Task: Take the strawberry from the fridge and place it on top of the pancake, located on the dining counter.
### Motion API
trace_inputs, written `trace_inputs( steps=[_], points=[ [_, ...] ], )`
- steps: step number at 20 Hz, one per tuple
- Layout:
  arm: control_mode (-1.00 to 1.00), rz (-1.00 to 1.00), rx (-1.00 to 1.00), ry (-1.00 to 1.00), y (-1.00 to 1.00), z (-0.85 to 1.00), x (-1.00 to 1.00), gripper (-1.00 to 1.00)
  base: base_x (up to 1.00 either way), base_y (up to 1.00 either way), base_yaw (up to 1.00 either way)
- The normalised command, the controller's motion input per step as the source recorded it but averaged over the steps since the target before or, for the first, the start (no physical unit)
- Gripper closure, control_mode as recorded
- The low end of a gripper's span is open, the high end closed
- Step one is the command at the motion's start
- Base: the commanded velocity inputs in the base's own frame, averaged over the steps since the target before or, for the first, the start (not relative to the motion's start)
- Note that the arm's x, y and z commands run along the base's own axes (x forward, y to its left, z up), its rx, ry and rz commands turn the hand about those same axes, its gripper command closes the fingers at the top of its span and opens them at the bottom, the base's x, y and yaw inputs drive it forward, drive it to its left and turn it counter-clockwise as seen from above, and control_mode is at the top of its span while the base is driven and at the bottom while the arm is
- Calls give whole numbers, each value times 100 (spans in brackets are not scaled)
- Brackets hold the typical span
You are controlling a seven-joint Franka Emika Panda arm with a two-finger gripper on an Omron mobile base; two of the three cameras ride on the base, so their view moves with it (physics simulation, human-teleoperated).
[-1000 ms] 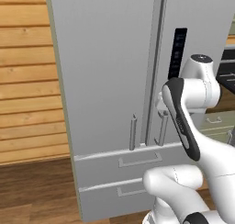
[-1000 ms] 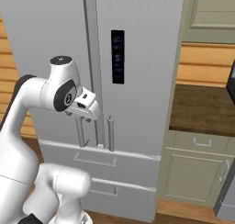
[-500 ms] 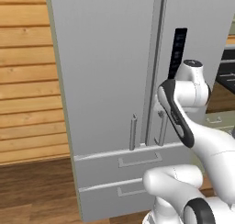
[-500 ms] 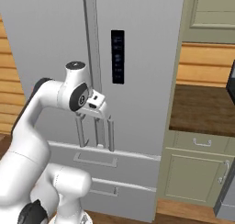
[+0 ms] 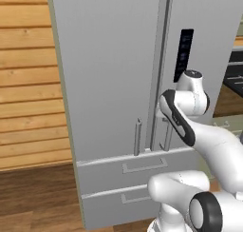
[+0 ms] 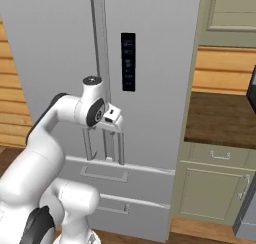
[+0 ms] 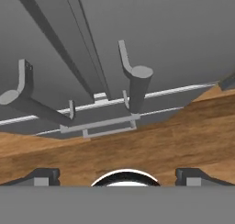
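Strawberry not visible; presumably inside the fridge (image 5: pixel 114 83), both upper doors shut, so the step in hand judged to be door opening. Left to right in left base view: wood-plank wall (image 5: pixel 28 79), left door handle (image 5: pixel 137 137), right door handle (image 5: pixel 169 133) partly behind the arm, dark control panel (image 5: pixel 183 55) on the right door. In right base view: gripper (image 6: pixel 111 138) hanging just in front of the two handles at the door seam, fingers pointing down, drawer fronts (image 6: pixel 105 175) below, cabinet and dark-brown worktop (image 6: pixel 220 120) off to the right. Hand view looking down along the door face: left handle (image 7: pixel 23 97) and right handle (image 7: pixel 135 83) seen end-on, either side of the seam; two dark fingertips (image 7: pixel 43 176) at the bottom corners, set wide apart, so claw reads as spread, holding nothing. Notes for doing it well: pick one handle, centre the bar between the fingers before closing; neither bar sits between the tips now. Grip mid-bar, fingers square to it, to avoid slipping off on the pull. Pull along the door's arc about its outer hinge, not straight back. Risk: clipping the neighbouring handle, the two bars being near each other.
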Motion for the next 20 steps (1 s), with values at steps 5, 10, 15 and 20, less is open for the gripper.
trace_inputs(
  steps=[5,10,15,20],
  points=[
    [-100,0,0,0,-2,-18,47,-100,0,0,0],
    [-100,2,0,0,-19,-13,31,-100,0,0,0],
    [-100,6,0,0,-19,-22,19,-100,0,0,0],
    [-100,8,0,0,0,-17,26,-100,0,0,0]
  ],
)
